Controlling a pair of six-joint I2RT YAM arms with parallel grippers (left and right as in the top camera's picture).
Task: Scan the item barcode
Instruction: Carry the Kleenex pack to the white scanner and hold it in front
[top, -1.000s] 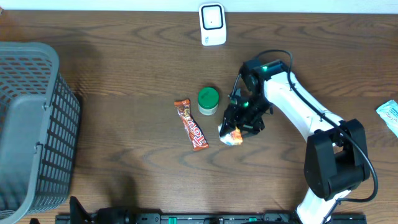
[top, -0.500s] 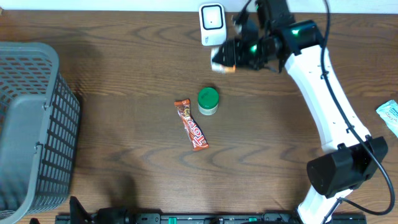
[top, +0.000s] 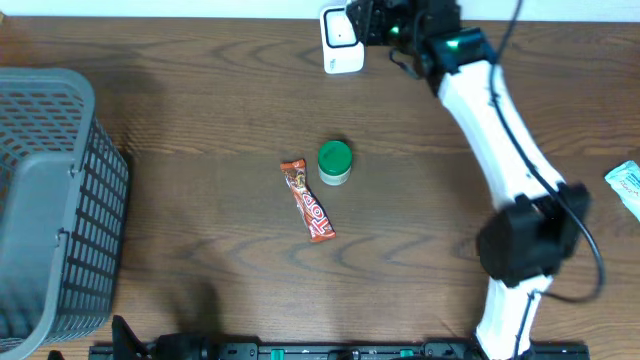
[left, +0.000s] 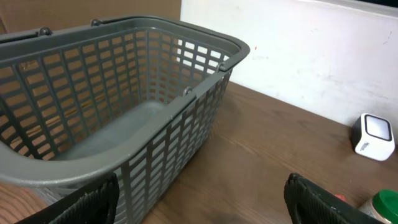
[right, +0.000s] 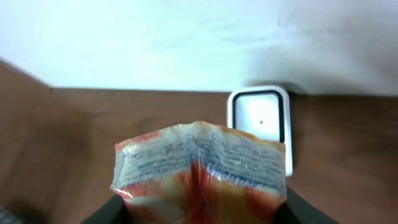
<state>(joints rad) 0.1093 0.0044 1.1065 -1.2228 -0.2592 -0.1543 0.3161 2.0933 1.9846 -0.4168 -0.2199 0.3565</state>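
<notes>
My right gripper (right: 199, 210) is shut on a crinkled red, orange and white snack packet (right: 199, 165), whose printed back seam faces the wrist camera. Just beyond the packet stands the white barcode scanner (right: 260, 121), its window facing me. In the overhead view the right gripper (top: 382, 20) hovers at the table's far edge, right beside the scanner (top: 341, 40), and the packet is hidden under the gripper. My left gripper (left: 199, 208) is open and holds nothing, with its black fingertips (left: 93, 202) high by the basket.
A grey plastic basket (top: 60, 100) fills the left side and shows close up in the left wrist view (left: 205, 93). A brown chocolate bar (top: 307, 200) and a green-lidded jar (top: 334, 161) lie mid-table. A white and blue packet (top: 625, 183) sits at the right edge.
My right arm has lifted the packet off the table beside the jar and carried it to the far edge, up to the scanner. The left gripper has not moved.
</notes>
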